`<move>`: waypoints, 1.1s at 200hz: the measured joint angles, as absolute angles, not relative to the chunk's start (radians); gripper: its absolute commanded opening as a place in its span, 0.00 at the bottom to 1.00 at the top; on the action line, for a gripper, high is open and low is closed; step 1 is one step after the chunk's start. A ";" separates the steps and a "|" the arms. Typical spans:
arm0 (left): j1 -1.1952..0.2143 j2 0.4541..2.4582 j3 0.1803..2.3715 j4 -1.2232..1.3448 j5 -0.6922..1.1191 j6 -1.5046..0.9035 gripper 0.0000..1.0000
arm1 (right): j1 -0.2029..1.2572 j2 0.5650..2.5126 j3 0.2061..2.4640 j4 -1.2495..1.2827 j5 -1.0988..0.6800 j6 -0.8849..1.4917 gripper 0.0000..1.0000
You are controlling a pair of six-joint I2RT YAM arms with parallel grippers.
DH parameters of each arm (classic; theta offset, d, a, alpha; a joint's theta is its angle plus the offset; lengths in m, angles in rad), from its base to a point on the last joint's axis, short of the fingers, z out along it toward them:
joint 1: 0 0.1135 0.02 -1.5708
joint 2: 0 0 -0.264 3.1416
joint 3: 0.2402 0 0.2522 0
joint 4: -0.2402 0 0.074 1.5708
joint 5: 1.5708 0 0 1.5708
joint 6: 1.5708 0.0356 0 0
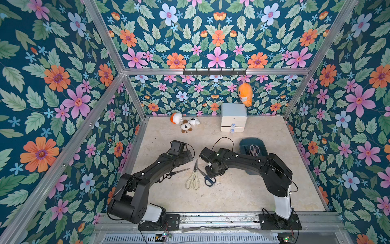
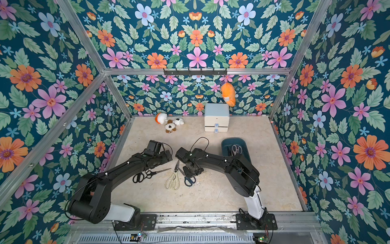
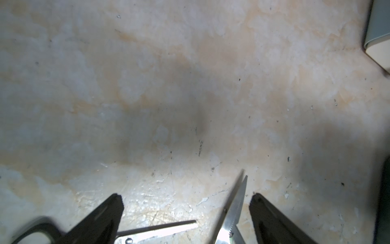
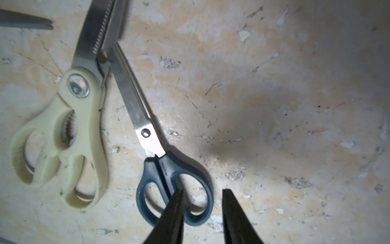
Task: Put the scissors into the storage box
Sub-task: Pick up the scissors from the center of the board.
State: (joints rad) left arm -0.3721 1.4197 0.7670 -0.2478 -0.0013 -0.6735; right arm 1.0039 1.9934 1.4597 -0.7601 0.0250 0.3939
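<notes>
Dark-blue-handled scissors (image 4: 173, 169) lie flat on the table, also seen in both top views (image 1: 209, 179) (image 2: 188, 179). My right gripper (image 4: 203, 190) hovers over their handle, open narrowly, with one fingertip (image 4: 180, 195) over the loop's hole and the loop's outer rim between the jaws. Cream-handled scissors (image 4: 80, 118) (image 1: 193, 179) lie beside them, blades crossing. My left gripper (image 3: 185, 197) is wide open above the table, with the cream pair's serrated blade tip (image 3: 238, 202) between its fingers. Black-handled scissors (image 2: 145, 174) lie partly under the left arm. The teal storage box (image 1: 251, 141) holds scissors (image 1: 254, 150).
A white two-drawer cabinet (image 1: 233, 120) stands at the back, behind the storage box. Small plush toys (image 1: 185, 123) lie at the back left of it. An orange plush (image 1: 245, 94) hangs from the wall rail. The right arm's elbow covers the box's near end.
</notes>
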 measured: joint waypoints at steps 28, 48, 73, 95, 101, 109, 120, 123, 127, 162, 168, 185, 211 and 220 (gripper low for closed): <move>-0.360 1.407 0.756 -0.249 -0.005 -0.673 0.99 | 1.012 2.005 1.459 -0.766 0.026 0.391 0.31; -0.353 1.407 0.752 -0.249 -0.005 -0.673 0.99 | 1.015 2.005 1.449 -0.767 0.026 0.390 0.31; -0.347 1.404 0.751 -0.249 -0.006 -0.673 0.99 | 1.015 2.005 1.437 -0.773 0.027 0.390 0.30; -0.344 1.403 0.751 -0.249 -0.006 -0.674 0.99 | 1.015 2.011 1.430 -0.774 0.030 0.390 0.28; -0.342 1.402 0.751 -0.249 -0.006 -0.674 0.99 | 1.015 2.013 1.428 -0.775 0.030 0.390 0.28; -0.341 1.401 0.751 -0.249 -0.006 -0.673 0.99 | 1.016 2.015 1.424 -0.775 0.031 0.390 0.27; -0.341 1.399 0.752 -0.250 -0.006 -0.673 0.99 | 1.016 2.017 1.421 -0.774 0.033 0.390 0.27; -0.341 1.399 0.752 -0.250 -0.006 -0.674 0.99 | 1.015 2.018 1.420 -0.774 0.034 0.390 0.26; -0.341 1.398 0.753 -0.250 -0.007 -0.674 0.99 | 1.015 2.019 1.418 -0.774 0.034 0.390 0.26; -0.340 1.388 0.758 -0.255 -0.014 -0.674 0.99 | 1.015 2.022 1.411 -0.765 0.037 0.391 0.23; -0.340 1.386 0.759 -0.257 -0.016 -0.674 0.99 | 1.015 2.022 1.409 -0.763 0.037 0.391 0.23; -0.339 1.383 0.761 -0.262 -0.021 -0.673 0.99 | 1.016 2.022 1.403 -0.752 0.035 0.391 0.20; -0.339 1.378 0.763 -0.267 -0.024 -0.673 0.99 | 1.017 2.022 1.389 -0.737 0.030 0.391 0.15; -0.339 1.376 0.764 -0.270 -0.025 -0.673 0.99 | 1.018 2.026 1.385 -0.731 0.030 0.392 0.13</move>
